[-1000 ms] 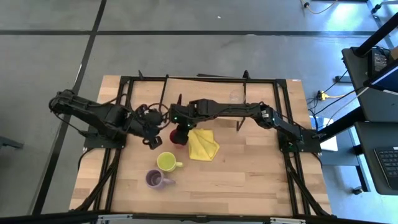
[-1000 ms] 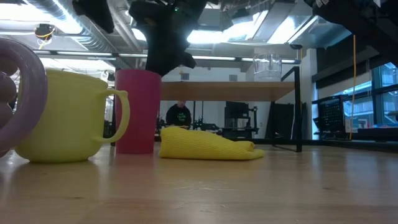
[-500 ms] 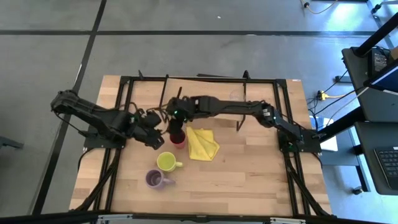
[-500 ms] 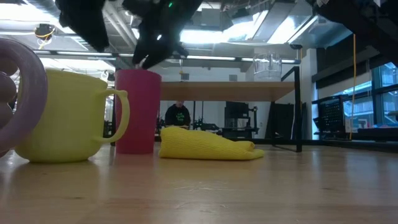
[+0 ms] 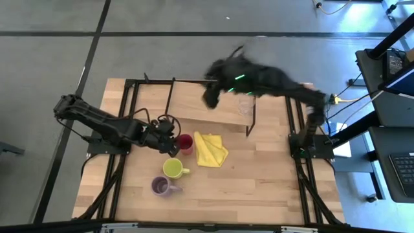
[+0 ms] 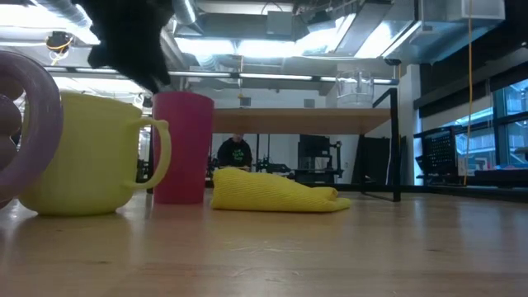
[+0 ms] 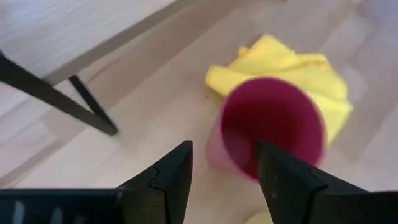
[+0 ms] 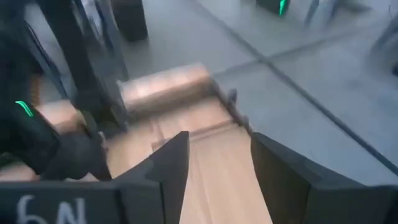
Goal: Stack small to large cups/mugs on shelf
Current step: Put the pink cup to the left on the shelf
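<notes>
On the desk (image 5: 259,181), mid-left, your left gripper (image 7: 221,168) sits just beside the magenta tumbler (image 5: 185,142), fingers part open, rim of the tumbler against one finger, nothing gripped. Tumbler stands upright, touching the yellow cloth (image 5: 210,149). Yellow-green mug (image 5: 173,168) is near it toward the front, purple mug (image 5: 160,187) beyond that. Clear glass (image 5: 245,103) sits on the shelf (image 6: 289,121) at the back. Your right gripper (image 8: 217,165) is up over the shelf's back edge, blurred, jaws apart and empty.
</notes>
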Controlling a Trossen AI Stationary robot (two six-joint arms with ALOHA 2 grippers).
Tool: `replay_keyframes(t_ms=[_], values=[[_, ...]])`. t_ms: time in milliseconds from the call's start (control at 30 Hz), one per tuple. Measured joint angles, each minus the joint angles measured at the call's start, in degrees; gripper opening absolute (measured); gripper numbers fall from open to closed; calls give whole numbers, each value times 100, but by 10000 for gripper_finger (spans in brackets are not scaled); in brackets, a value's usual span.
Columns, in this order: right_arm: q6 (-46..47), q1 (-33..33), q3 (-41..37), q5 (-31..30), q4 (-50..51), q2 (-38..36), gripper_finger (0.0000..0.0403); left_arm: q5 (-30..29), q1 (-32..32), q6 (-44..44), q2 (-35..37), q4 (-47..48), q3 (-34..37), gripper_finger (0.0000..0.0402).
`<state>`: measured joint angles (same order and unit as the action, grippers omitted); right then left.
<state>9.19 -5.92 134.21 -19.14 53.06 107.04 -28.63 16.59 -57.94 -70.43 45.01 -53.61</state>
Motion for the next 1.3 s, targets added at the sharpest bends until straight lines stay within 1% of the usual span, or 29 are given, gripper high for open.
replay_keyframes(t_ms=[67, 100, 200, 267, 433, 600, 800, 867, 933, 1000, 1100, 1133, 1200, 1300], values=[[3, -71, 20, -17, -87, 153, 173, -12, -58, 1, -61, -143, 40, 166], [32, -102, 34, -48, 14, 63, 173, -1, -73, 1, -62, -134, 69, 166], [70, -178, 80, -96, 258, -561, 173, 51, -121, 3, -173, -269, 162, 166], [85, -206, 156, -128, 118, -675, 173, 44, -126, 19, -232, -262, 185, 166], [-54, -248, 7, -50, 301, -357, 173, -16, -130, 37, -499, -291, 182, 166], [-44, -334, 118, -104, 231, -687, 173, 5, -224, 66, -769, -430, 176, 166], [-50, -323, 17, -26, 419, -489, 173, 206, -429, 150, -985, -661, 164, 162], [-51, -330, 76, -58, 285, -603, 173, 412, -501, 287, -1066, -583, 192, 149], [-50, -341, 96, -114, 297, -646, 173, 524, -554, 442, -1092, -631, 189, 126], [-54, -342, 92, -122, 332, -621, 173, 589, -597, 594, -1096, -637, 185, 93], [-55, -373, 37, -42, 523, -512, 173, 655, -665, 726, -1062, -668, 181, 30], [-36, -397, 40, -39, 532, -524, 173, 704, -688, 750, -1010, -665, 170, 17], [53, -500, 82, -73, 647, -608, 173, 783, -724, 858, -890, -623, 60, 10], [127, -658, 81, -113, 962, -594, 173, 879, -797, 1070, -652, -468, -392, 5]])
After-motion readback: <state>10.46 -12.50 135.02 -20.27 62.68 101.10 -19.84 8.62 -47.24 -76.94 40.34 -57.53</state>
